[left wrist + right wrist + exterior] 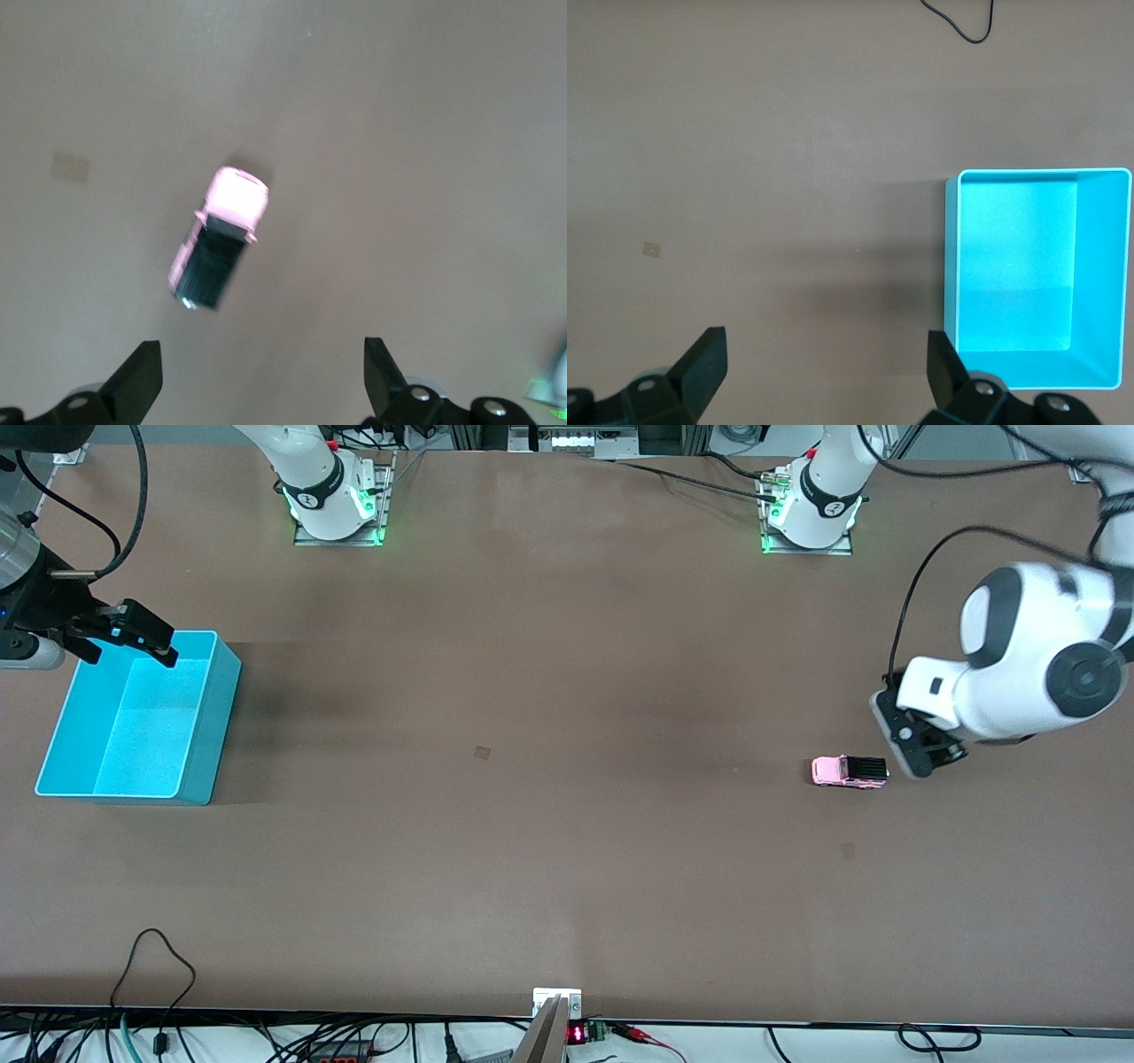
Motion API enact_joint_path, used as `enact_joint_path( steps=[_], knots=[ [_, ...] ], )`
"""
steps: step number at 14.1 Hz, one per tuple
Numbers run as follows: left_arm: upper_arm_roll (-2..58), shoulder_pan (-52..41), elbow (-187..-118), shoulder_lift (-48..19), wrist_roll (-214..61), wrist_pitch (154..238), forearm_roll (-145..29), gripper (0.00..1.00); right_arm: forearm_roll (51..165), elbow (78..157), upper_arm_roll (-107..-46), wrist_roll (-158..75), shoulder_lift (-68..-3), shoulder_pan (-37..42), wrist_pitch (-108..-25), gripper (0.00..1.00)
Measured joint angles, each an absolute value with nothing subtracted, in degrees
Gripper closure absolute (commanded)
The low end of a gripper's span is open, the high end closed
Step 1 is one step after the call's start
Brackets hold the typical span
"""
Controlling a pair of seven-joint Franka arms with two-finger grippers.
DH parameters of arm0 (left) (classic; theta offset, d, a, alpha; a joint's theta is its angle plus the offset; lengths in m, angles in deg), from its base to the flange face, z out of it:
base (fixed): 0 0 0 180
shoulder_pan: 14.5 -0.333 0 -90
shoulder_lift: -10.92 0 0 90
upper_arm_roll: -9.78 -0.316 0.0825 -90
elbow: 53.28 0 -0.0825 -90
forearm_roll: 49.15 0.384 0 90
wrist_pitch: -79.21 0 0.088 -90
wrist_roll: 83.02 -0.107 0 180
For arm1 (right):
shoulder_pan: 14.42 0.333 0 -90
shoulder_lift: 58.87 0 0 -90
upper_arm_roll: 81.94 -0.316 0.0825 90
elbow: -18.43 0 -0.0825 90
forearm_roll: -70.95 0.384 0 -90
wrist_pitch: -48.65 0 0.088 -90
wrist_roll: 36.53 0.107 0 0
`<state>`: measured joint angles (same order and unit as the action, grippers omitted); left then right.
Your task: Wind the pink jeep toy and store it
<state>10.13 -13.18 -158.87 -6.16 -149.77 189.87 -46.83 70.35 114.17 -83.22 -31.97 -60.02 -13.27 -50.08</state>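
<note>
The pink jeep toy (pixel 849 771) sits on its wheels on the brown desk (pixel 549 691), toward the left arm's end, with its black roof panel on the side facing the left gripper (pixel 926 757). That gripper hangs high above the desk near the toy, with nothing between its fingers. In the left wrist view its 2 dark fingers (pixel 137 381) stand wide apart, and the toy (pixel 219 237) lies on the bare desk between and ahead of them, untouched.

The turquoise bin (pixel 142 722) stands at the right arm's end of the desk, well apart from the toy, and nothing lies in it. The right gripper (pixel 142 636) hovers high above the desk, beside the bin. In the right wrist view its 2 fingers (pixel 700 372) are spread apart and hold nothing, with the bin (pixel 1099 274) just beside them.
</note>
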Motion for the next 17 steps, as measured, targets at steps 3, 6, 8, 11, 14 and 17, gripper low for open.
enact_joint_path(
  steps=[3,6,8,11,14,17],
  knots=[
    [10.01,-13.56,-160.17,-10.95,-159.82,197.94,-46.8,0.0,70.35,114.16,-83.22,-31.97,-60.02,-13.28,-50.08,0.0],
    [9.99,-14.33,-164.29,-13.71,-165.59,208.36,-45.95,0.0,70.34,114.14,-83.22,-31.97,-60.02,-13.32,-50.08,0.0],
    [9.99,-14.52,-168.1,-13.95,-166.83,214.13,-44.34,0.0,70.34,114.08,-83.07,-31.97,-60.02,-13.35,-50.08,0.0],
    [9.99,-14.54,-171.95,-14.05,-167.46,219.95,-43.91,0.0,70.34,113.99,-82.81,-31.97,-60.02,-13.35,-50.08,0.0],
    [9.98,-14.85,-173.78,-14.8,-169.32,223.69,-43.78,0.55,70.34,113.99,-82.74,-31.97,-60.02,-13.35,-50.08,0.0],
    [9.97,-15.87,-173.84,-15.63,-171.85,225.28,-43.77,0.8,70.34,113.98,-82.74,-31.97,-60.02,-13.35,-50.08,0.0]
  ],
)
